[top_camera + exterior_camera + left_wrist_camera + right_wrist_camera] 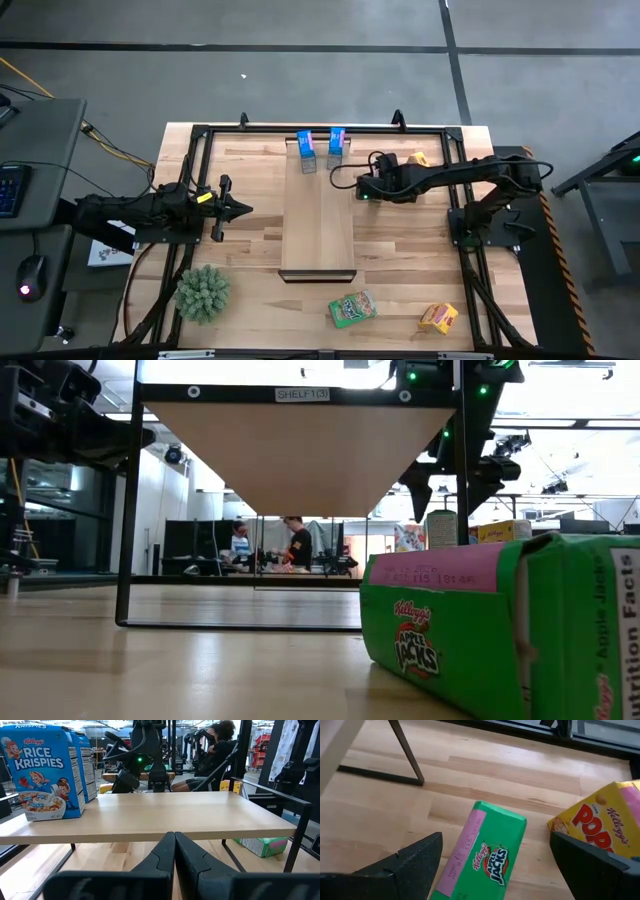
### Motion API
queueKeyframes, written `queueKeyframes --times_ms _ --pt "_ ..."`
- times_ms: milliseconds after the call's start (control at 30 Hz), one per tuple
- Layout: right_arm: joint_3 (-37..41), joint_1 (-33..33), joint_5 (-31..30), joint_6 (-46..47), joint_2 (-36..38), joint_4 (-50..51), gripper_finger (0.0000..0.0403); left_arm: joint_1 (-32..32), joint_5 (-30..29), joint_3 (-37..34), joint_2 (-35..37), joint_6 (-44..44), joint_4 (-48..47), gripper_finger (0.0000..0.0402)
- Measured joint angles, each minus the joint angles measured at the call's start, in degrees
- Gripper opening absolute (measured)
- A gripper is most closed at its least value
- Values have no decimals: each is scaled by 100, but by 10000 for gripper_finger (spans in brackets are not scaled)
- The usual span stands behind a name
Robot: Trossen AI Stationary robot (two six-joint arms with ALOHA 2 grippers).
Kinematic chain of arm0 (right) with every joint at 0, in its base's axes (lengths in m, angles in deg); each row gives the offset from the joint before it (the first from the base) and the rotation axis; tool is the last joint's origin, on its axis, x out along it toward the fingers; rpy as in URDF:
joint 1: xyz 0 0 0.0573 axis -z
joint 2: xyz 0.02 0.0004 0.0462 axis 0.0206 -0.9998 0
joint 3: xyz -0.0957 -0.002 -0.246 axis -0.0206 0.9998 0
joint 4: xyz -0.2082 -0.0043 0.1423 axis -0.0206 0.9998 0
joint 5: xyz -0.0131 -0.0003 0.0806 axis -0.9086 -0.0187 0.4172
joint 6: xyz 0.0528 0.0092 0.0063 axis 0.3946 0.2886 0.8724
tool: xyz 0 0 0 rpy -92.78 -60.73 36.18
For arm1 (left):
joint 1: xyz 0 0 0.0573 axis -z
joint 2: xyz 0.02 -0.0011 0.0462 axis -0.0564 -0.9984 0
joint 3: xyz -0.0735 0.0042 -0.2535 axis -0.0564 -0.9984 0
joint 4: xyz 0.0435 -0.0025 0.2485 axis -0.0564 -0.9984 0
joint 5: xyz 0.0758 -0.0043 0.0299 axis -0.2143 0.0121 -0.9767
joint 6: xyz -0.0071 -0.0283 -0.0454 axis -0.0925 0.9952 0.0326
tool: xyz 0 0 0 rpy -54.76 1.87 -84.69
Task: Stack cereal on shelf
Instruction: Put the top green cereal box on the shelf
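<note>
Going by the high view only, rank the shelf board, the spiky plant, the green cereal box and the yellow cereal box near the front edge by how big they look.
1. Shelf board, by far the largest.
2. Spiky plant.
3. Green cereal box.
4. Yellow cereal box, slightly smaller than the green one, though its tilt may shrink it.

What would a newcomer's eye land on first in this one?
Two blue Rice Krispies boxes stand upright side by side at the far end of the long pale wooden shelf board. The open right gripper points toward a green Apple Jacks box lying beside a yellow Corn Pops box.
</note>
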Motion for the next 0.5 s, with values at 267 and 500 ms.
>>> queueKeyframes --times_ms 267,500 --pt "0 57 82 63 -322 -61 320 0 0 0 1 0 3 3" --pt "-2 134 137 -116 -481 -54 281 -1 0 0 0 0 3 3"
